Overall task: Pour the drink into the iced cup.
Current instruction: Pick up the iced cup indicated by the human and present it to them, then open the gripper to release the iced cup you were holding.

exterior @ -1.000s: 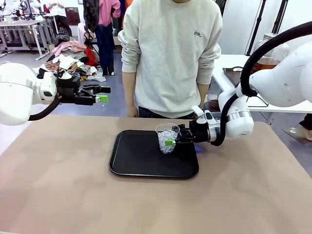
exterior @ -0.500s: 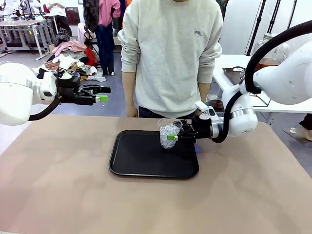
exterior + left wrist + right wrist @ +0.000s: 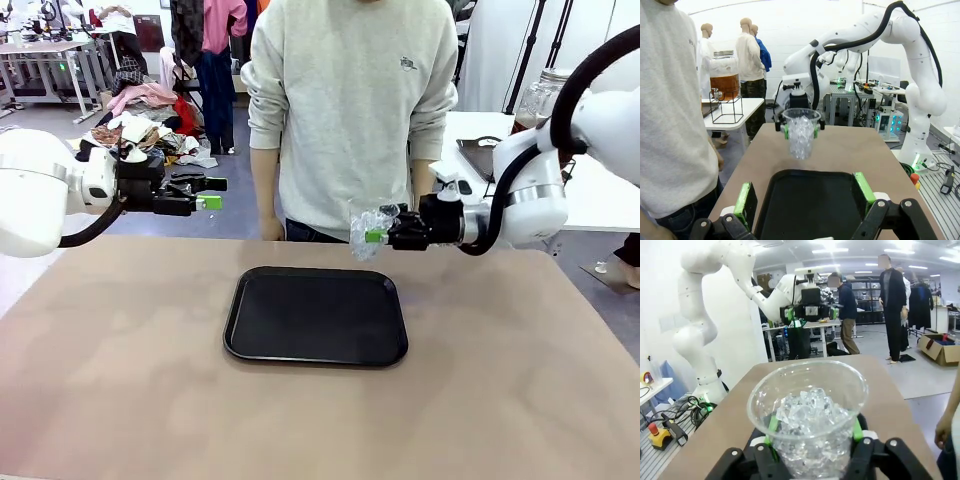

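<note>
Right tool (image 3: 381,233) pinching the iced cup (image 3: 366,229) above the tray (image 3: 316,316); left tool (image 3: 208,194) spread wide, empty.

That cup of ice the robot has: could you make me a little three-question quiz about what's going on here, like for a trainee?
1. True or false: the iced cup stands on the black tray.
2. Which gripper holds the cup? A) left gripper B) right gripper C) the person's hand
3. Fill in: in the left wrist view, the amber drink sits in a glass dispenser on a ____ table.

Key
1. False: it is held in the air above the tray.
2. B: shut on the cup, while the left gripper is open and holds nothing.
3. White.
</note>
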Robot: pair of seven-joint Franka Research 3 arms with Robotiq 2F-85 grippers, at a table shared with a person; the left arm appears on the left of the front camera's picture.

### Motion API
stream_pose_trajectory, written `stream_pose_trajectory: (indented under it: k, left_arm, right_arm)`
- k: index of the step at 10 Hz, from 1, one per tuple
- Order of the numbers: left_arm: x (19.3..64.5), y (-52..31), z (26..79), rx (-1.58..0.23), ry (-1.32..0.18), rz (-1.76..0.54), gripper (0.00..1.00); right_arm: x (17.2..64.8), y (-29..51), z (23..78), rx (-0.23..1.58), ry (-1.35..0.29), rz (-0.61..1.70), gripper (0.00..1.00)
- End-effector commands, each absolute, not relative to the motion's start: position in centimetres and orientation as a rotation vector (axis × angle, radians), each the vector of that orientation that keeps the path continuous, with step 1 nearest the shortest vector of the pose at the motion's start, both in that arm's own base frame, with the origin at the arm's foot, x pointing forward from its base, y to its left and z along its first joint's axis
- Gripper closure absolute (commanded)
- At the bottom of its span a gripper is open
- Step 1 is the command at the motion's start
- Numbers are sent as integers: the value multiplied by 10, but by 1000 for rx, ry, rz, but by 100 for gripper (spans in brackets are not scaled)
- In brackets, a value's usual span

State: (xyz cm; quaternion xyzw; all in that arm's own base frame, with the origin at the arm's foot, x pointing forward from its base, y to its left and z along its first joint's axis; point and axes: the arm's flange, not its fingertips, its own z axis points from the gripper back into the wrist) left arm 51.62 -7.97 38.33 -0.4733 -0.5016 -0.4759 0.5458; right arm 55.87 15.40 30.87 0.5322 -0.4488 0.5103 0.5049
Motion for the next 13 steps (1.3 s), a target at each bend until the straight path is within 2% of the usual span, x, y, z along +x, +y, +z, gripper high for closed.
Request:
stream_pose_trajectory:
  k: [1,13]
  left_arm:
    - [517,-81,385,-1119,-1201,-1119,0]
    - [517,-81,385,-1119,-1201,-1119,0]
  right_arm:
    - [566,153,328,1286,-1058,1215,35]
    - [578,145,335,1298,-1032,1201,35]
